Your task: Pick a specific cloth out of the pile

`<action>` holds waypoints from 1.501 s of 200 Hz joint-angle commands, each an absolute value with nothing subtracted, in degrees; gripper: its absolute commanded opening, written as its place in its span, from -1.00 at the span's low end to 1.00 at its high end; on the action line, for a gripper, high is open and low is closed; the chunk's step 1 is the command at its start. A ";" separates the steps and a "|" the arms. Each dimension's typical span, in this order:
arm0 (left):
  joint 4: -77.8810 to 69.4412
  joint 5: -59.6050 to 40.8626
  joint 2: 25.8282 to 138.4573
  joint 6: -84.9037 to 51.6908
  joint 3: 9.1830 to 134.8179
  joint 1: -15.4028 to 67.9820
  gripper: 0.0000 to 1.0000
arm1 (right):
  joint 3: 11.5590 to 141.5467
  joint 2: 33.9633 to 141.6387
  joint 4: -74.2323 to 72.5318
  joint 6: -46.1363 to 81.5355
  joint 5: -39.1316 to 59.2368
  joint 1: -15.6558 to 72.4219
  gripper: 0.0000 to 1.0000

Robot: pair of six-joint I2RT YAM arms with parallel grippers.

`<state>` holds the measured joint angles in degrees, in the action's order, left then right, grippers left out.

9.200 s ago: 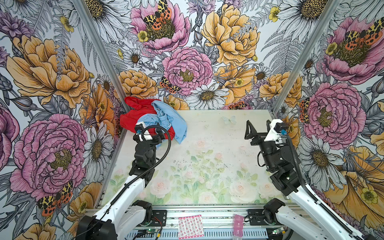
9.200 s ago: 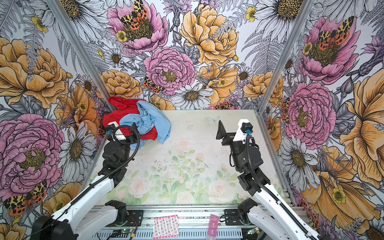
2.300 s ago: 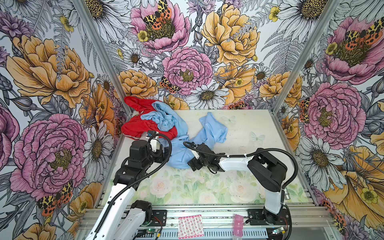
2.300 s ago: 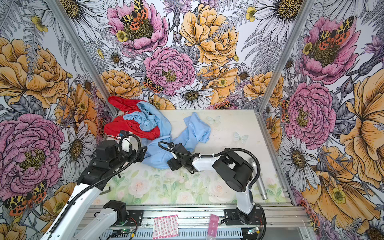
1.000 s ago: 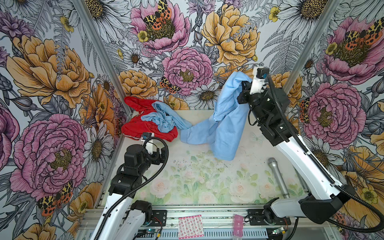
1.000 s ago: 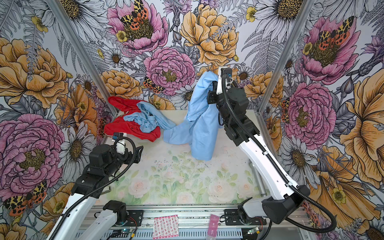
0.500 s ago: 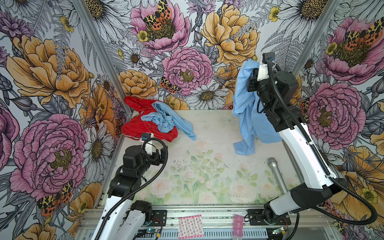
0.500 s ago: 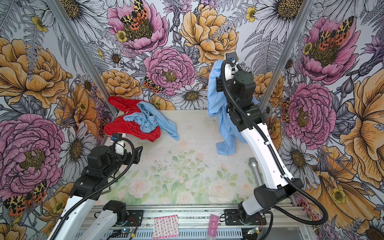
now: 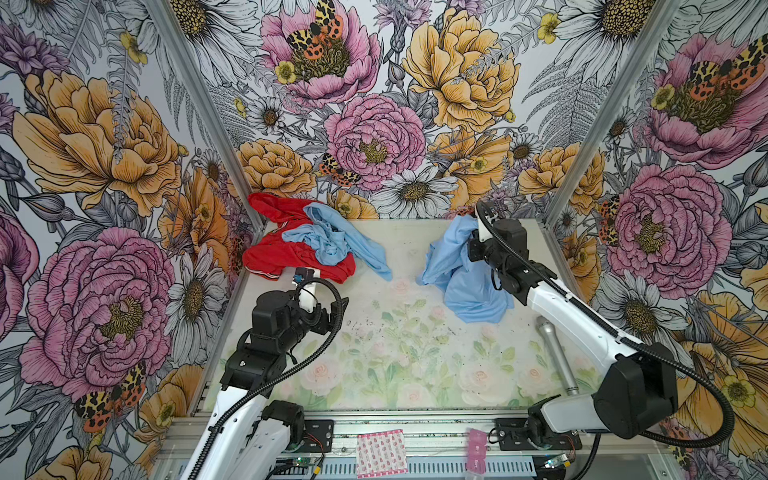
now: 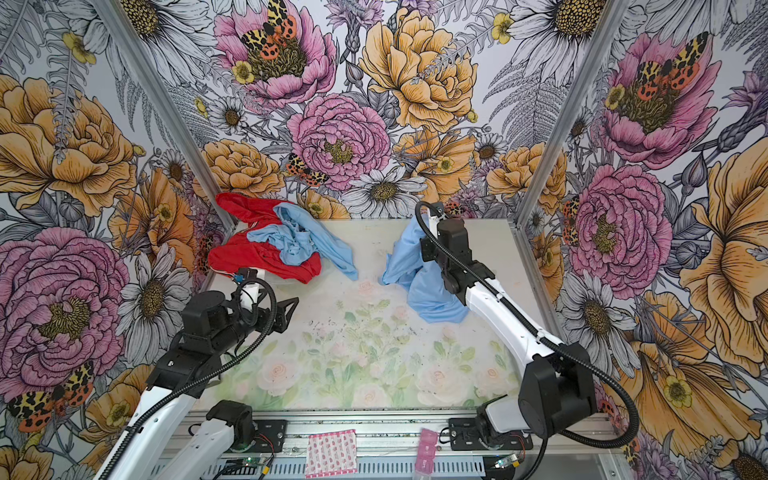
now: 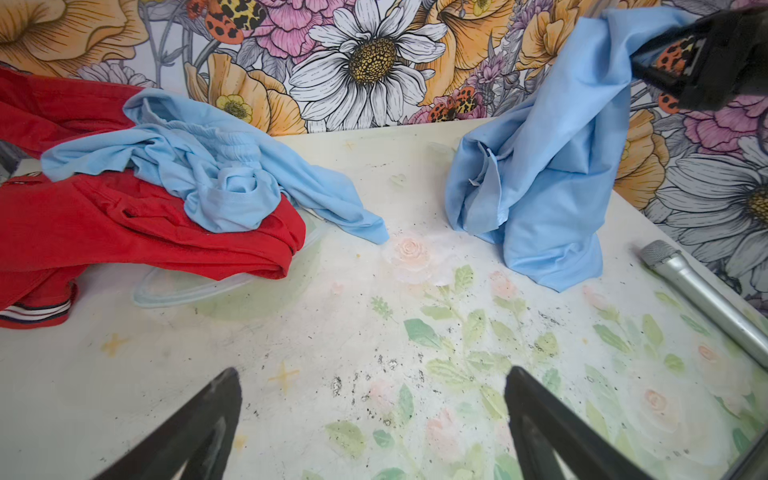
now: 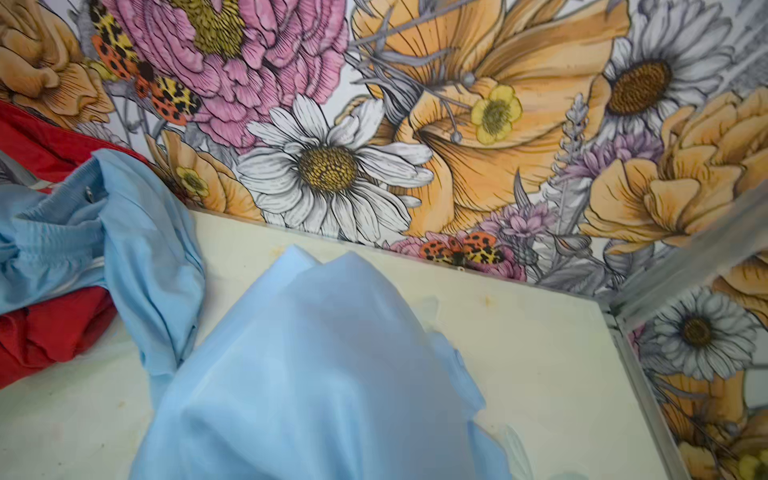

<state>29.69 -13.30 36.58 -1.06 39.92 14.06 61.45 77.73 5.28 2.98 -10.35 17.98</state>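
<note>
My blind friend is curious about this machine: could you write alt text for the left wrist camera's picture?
A light-blue cloth hangs from the right gripper, its lower end resting on the flower-printed table, apart from a pile of red and paler blue garments. The left gripper stands open and empty nearest the camera. A silver rod lies nearby.

Floral-print tabletop [image 9: 395, 365], dark specks mid. On it: pile [image 9: 291, 253] at far-left corner; cloth [image 9: 469, 291], lower folds resting far right; silver rod [image 9: 557, 357] by right edge.
</note>
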 commanded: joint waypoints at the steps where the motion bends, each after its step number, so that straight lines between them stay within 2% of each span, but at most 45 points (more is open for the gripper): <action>1: 27.06 -18.21 37.57 -0.35 38.94 17.04 0.98 | 56.30 72.18 -3.06 4.74 -14.82 16.39 -1.00; 22: 27.20 -15.57 40.06 0.94 39.06 23.63 0.97 | 51.02 72.10 -2.29 3.69 -20.13 16.43 -1.00; 37: 28.04 -9.61 42.70 1.92 41.51 28.26 0.98 | 46.32 72.29 -6.24 4.02 -22.88 16.37 -1.00; 63: 31.39 1.27 51.04 -0.14 54.16 34.16 0.98 | 43.29 74.39 -9.05 8.08 -22.33 16.40 -1.00; 91: 35.08 -0.60 64.07 1.61 70.93 34.58 0.98 | 39.41 78.15 -11.42 9.70 -27.24 16.35 -1.00; 118: 35.00 -2.92 74.20 11.55 76.61 34.21 0.97 | 39.95 77.03 -9.55 10.73 -25.72 16.31 -1.00; 125: 34.94 -4.24 76.05 13.98 76.66 34.19 0.98 | 40.12 77.07 -8.93 11.27 -25.78 16.20 -0.82; 146: 34.17 -7.20 78.22 20.02 74.19 35.11 0.97 | 42.80 76.89 -3.32 11.94 -21.13 16.16 -0.07; 164: 29.76 -7.39 76.18 21.34 68.41 35.17 0.98 | 45.73 75.62 4.16 12.84 -18.96 16.19 0.27; 173: 26.64 -8.35 74.64 20.46 65.44 34.54 0.97 | 46.54 74.17 7.26 13.78 -18.72 16.23 0.62; 178: 25.71 -8.47 73.95 20.08 64.41 34.44 0.98 | 46.86 73.19 8.91 14.25 -18.56 16.24 0.93; 181: 25.52 -8.25 73.61 19.98 64.20 34.50 0.97 | 47.01 72.59 9.86 14.39 -18.50 16.19 0.98; 206: 25.54 -5.91 71.03 17.03 64.35 34.87 0.98 | 47.07 67.64 15.43 14.75 -16.98 17.16 0.99; 227: 24.01 -4.26 70.05 17.08 62.38 34.75 0.98 | 44.75 65.66 16.14 10.80 -15.77 21.24 0.99; 263: 23.85 -4.20 71.77 16.11 62.85 34.07 0.97 | 45.38 69.96 17.94 5.23 -16.65 29.38 0.99; 300: 23.67 -3.53 72.75 13.90 63.86 32.90 0.98 | 51.16 76.26 25.99 8.81 -21.30 30.90 0.96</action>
<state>25.04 -4.47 72.82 16.16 63.35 33.71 46.50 73.32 18.55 7.27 -17.50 30.52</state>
